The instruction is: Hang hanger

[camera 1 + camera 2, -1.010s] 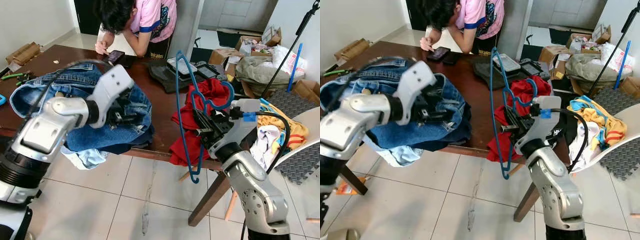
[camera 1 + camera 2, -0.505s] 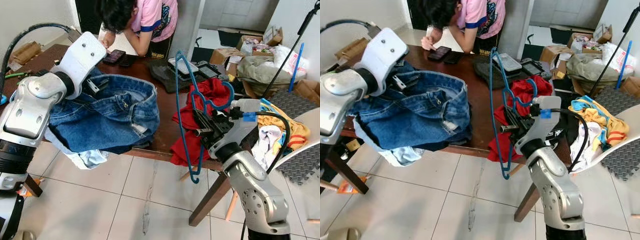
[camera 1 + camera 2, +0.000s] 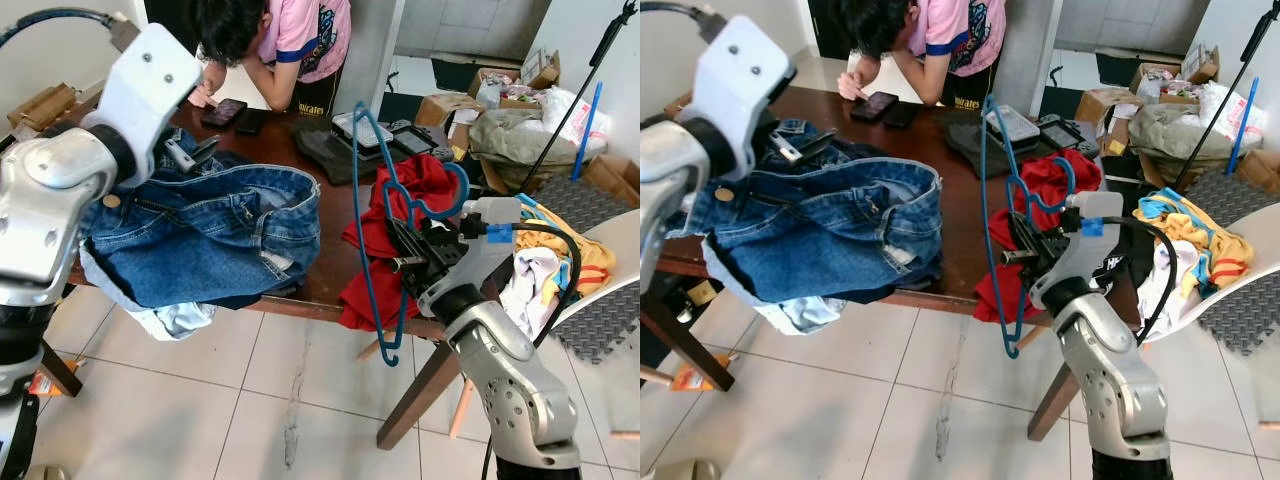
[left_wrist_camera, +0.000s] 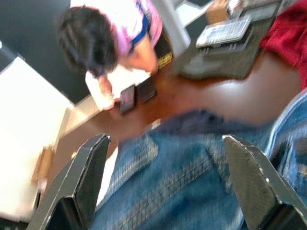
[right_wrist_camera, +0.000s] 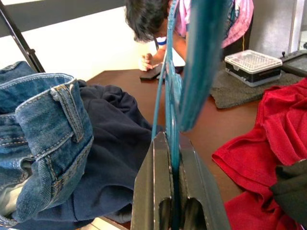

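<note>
On the table [image 3: 330,225] lie jeans [image 3: 200,235]; the right hand [image 3: 400,243] clamps a hanger [image 3: 372,200], the left hand [image 4: 163,182] gapes apart.

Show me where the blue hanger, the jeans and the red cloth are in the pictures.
blue hanger [image 3: 362,240], left eye view, on its long straight bar.
jeans [image 3: 200,235], left eye view, on the denim below the waistband.
red cloth [image 3: 1045,180], right eye view, on its upper fold on the table.
</note>
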You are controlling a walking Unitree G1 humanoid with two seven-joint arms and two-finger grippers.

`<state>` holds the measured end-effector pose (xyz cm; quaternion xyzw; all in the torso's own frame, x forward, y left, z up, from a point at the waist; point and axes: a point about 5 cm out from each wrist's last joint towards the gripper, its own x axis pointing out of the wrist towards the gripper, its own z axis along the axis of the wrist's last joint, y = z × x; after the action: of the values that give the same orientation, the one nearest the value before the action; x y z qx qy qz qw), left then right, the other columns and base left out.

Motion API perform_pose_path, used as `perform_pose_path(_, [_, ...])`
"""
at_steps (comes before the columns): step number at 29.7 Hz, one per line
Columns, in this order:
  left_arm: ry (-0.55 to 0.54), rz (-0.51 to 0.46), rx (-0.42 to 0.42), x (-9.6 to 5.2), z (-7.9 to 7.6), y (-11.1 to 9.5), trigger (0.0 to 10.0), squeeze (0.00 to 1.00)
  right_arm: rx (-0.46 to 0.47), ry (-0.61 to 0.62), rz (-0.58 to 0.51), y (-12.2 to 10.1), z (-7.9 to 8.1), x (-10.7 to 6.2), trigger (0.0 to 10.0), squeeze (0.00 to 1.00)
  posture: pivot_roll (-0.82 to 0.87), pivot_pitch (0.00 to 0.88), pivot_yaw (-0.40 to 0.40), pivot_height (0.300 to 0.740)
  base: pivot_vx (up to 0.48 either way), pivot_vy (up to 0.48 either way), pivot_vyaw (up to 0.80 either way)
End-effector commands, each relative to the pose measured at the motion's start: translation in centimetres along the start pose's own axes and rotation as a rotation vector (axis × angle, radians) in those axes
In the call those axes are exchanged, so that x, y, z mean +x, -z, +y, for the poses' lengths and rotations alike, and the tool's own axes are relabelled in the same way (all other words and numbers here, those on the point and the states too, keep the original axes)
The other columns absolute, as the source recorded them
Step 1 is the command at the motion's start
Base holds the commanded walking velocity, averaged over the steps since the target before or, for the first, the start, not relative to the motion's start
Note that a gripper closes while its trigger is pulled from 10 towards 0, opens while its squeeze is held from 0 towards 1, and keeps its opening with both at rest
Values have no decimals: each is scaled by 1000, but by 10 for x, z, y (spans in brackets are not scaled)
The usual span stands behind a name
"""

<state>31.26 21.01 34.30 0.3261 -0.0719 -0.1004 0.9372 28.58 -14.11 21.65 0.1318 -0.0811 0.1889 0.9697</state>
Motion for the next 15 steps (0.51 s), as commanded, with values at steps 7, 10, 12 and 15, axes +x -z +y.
perform_pose_path(7, [-242,233,67,-44,16,39,10000,0,13,-12,10,2,-1,1,10000,0,125,118,-59,740,0,0,0])
perform_pose_path(10, [-311,256,90,-53,22,43,10000,0,14,-16,12,3,-1,2,10000,0,131,118,-68,740,0,0,0])
perform_pose_path(12, [-340,260,105,-57,26,42,10000,0,14,-20,13,3,-1,3,10000,0,137,117,-72,740,0,0,0])
perform_pose_path(15, [-413,321,159,-73,37,45,10000,0,11,-31,16,2,-1,5,10000,0,146,118,-75,740,0,0,0])
